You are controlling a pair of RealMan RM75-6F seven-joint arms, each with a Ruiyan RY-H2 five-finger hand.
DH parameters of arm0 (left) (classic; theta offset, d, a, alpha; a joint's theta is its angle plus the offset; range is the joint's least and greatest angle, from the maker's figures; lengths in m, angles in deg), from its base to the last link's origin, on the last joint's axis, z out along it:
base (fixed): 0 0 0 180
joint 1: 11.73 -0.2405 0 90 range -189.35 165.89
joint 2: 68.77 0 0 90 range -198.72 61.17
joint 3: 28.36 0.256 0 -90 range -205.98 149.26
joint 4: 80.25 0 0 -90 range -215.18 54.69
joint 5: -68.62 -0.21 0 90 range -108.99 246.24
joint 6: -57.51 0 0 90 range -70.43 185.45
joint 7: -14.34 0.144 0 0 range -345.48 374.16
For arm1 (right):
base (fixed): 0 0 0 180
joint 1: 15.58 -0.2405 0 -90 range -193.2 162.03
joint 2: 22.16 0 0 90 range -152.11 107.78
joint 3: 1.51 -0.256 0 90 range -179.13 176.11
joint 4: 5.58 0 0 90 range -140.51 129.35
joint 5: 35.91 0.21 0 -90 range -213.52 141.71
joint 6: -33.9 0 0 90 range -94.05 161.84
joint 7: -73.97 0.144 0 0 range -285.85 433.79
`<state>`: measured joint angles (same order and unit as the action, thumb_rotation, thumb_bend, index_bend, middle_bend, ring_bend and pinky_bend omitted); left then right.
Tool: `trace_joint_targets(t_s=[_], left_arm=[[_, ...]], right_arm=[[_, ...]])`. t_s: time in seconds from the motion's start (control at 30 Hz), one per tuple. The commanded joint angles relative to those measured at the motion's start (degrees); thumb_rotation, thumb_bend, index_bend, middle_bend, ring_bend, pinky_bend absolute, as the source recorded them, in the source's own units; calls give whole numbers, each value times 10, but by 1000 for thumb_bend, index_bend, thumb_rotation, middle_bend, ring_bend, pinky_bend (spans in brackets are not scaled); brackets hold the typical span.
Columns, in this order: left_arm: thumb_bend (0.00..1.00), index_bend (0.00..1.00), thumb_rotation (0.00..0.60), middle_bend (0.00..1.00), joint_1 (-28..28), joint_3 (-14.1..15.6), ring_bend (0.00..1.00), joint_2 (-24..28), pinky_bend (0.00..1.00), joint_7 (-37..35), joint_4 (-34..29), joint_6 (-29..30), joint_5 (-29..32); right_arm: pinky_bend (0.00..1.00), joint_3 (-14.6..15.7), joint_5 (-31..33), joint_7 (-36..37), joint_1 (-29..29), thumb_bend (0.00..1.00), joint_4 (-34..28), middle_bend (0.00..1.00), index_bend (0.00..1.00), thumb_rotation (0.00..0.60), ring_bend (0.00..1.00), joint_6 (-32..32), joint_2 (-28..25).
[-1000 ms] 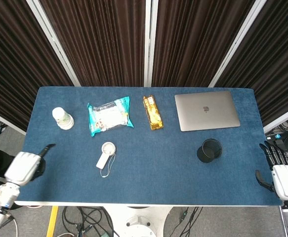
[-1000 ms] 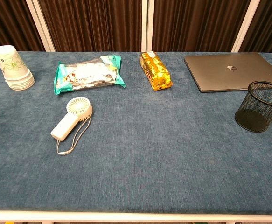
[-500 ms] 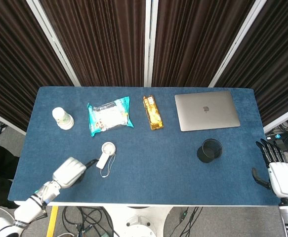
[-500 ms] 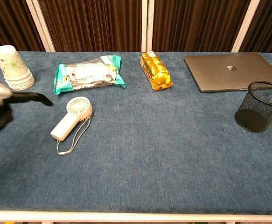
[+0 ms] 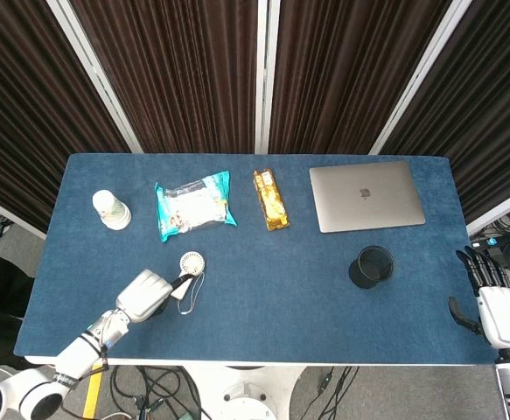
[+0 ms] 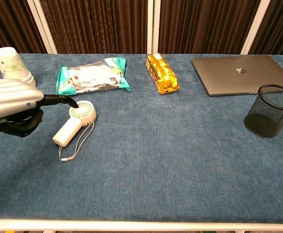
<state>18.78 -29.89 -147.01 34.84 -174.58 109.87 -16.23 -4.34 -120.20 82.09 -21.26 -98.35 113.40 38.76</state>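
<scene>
A small white handheld fan (image 5: 187, 273) with a wrist cord lies on the blue table (image 5: 281, 306), left of centre. My left hand (image 5: 145, 295) hovers low just left of it and holds nothing. One dark finger (image 6: 58, 99) reaches out to the edge of the fan's round head (image 6: 82, 110); the other fingers curl loosely under the silver back of the left hand (image 6: 10, 104). My right hand (image 5: 502, 313) hangs beyond the table's right edge with its fingers spread and nothing in it; the chest view does not show it.
A stack of paper cups (image 5: 112, 210) stands at the far left. A teal packet (image 5: 193, 204), a yellow snack bar (image 5: 270, 199) and a shut grey laptop (image 5: 366, 196) lie along the back. A black mesh cup (image 5: 371, 266) stands at the right.
My left hand has swung in from the table's left edge towards the fan, its outstretched finger now at the fan's head. The right hand has barely shifted.
</scene>
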Motion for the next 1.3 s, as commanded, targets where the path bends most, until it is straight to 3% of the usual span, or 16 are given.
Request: trace_joint_targets(t_s=[0.03,1.3], left_arm=[[887,135,600,897,6,-4,864,-22,859,6,24,-8,22],[892,148,600,897,13,28,864,-55,859,-31,83,5,45]], right_arm=[[0,-1,1,-2,-1,365,-1,0,0,600,0,-1,0],[0,0,7,-10,-1,366,-11,0,0,600,0,-4,-4]])
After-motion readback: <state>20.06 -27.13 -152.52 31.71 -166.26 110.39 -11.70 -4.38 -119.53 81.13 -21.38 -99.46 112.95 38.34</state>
